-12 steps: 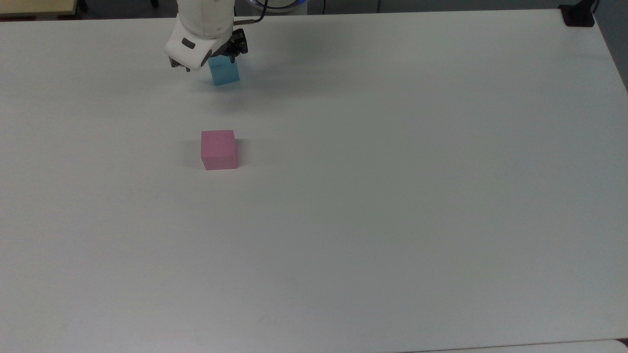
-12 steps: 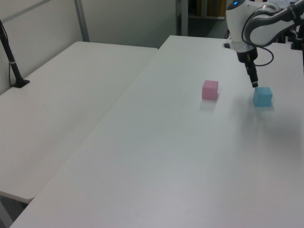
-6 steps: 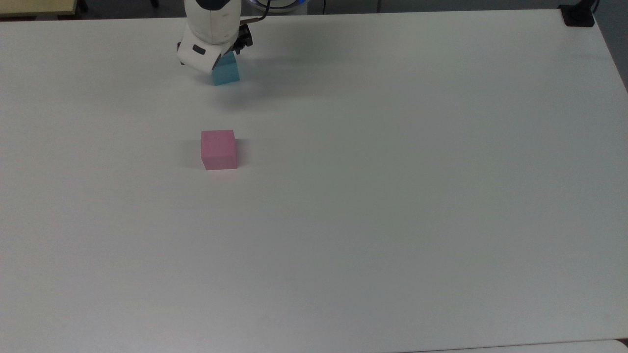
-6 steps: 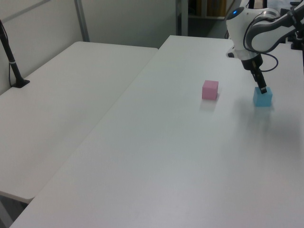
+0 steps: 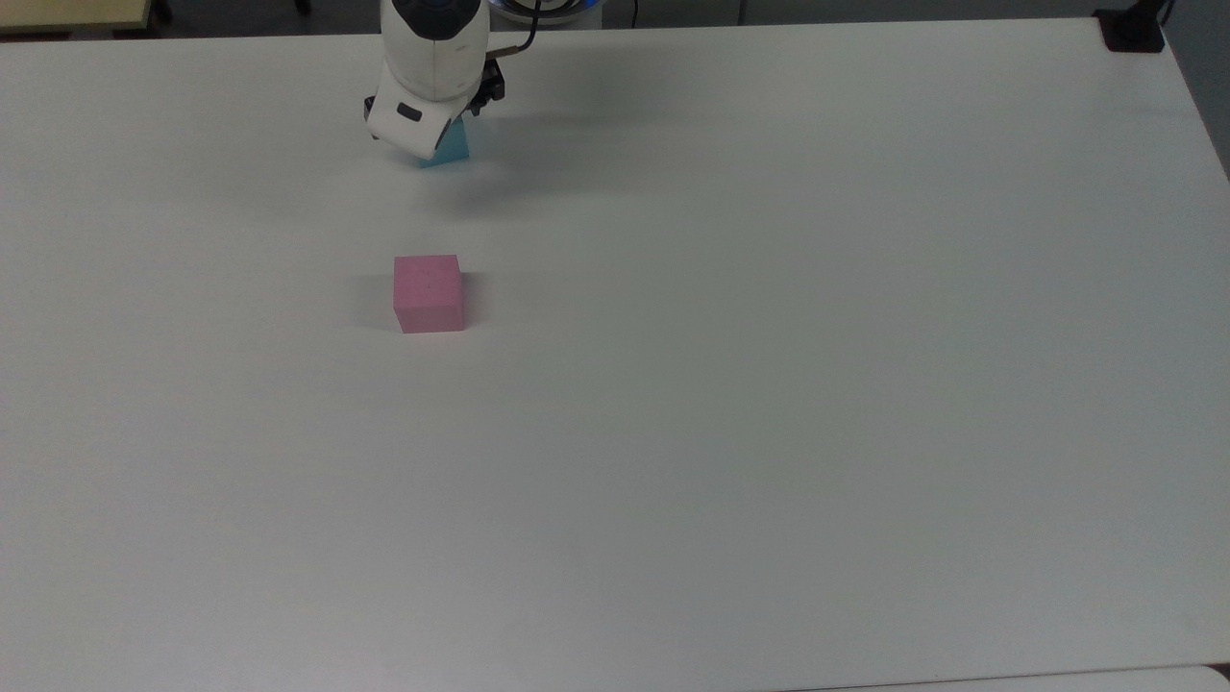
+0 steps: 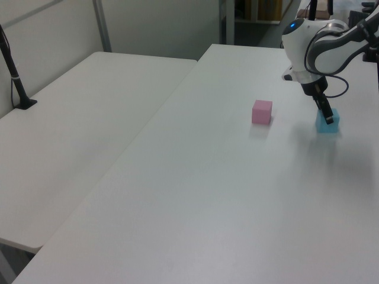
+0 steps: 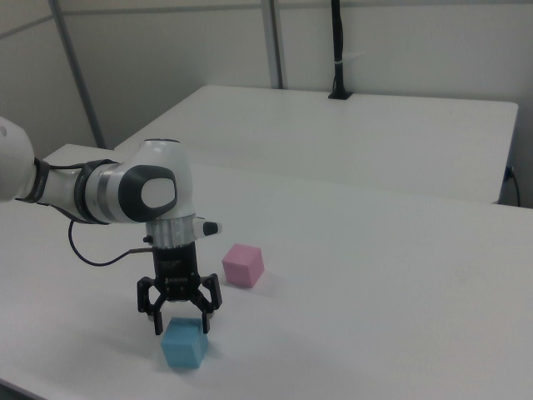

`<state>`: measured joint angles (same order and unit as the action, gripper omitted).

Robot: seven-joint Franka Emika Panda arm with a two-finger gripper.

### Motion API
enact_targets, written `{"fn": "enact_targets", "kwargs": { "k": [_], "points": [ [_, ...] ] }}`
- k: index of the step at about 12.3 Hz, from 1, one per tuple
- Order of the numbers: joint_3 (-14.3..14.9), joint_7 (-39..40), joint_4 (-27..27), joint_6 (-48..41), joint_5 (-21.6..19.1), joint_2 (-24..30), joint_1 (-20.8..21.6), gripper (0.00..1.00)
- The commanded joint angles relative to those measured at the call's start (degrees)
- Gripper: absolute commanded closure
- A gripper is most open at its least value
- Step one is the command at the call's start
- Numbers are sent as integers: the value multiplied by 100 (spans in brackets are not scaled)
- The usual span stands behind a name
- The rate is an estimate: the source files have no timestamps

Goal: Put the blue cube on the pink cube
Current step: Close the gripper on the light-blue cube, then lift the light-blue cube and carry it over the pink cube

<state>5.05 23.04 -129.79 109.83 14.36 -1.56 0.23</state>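
The blue cube point(image 7: 184, 347) rests on the white table point(image 5: 769, 384) near its far edge in the top view, mostly covered there by the arm's white hand, with a blue corner point(image 5: 455, 150) showing. My gripper point(image 7: 181, 325) hangs straight above it, open, its two dark fingers point(image 7: 156, 321) spread level with the cube's top edges. In the left view one finger point(image 6: 327, 114) overlaps the blue cube point(image 6: 329, 125). The pink cube point(image 5: 429, 293) stands alone, apart from the blue one, closer to the table's middle point(image 6: 262, 112) point(image 7: 243, 265).
A second white table point(image 6: 89, 118) adjoins this one on the left view's left, with a black post point(image 6: 15, 77) on it. A black mount point(image 5: 1132, 29) sits at the top view's far right corner. The arm's cable point(image 7: 100, 258) loops beside the wrist.
The gripper has moved toward the top view's right and come down over the blue cube, its fingers now at the cube's top. Both cubes stay where they were.
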Motion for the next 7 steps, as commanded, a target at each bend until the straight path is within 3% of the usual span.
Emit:
{"fn": "enact_targets", "kwargs": {
  "k": [1,2,4,6,7],
  "points": [
    [40,-1,-64,92,58,60,65,99],
    [40,-2,40,-65,23,112,65,100],
    [49,112,810,-924,-99,113,47,100],
    [127,183,1977,-1488,-721,-18,-40,100],
    [197,113,2636,-1717,-837,-333,-49,100]
  ]
}}
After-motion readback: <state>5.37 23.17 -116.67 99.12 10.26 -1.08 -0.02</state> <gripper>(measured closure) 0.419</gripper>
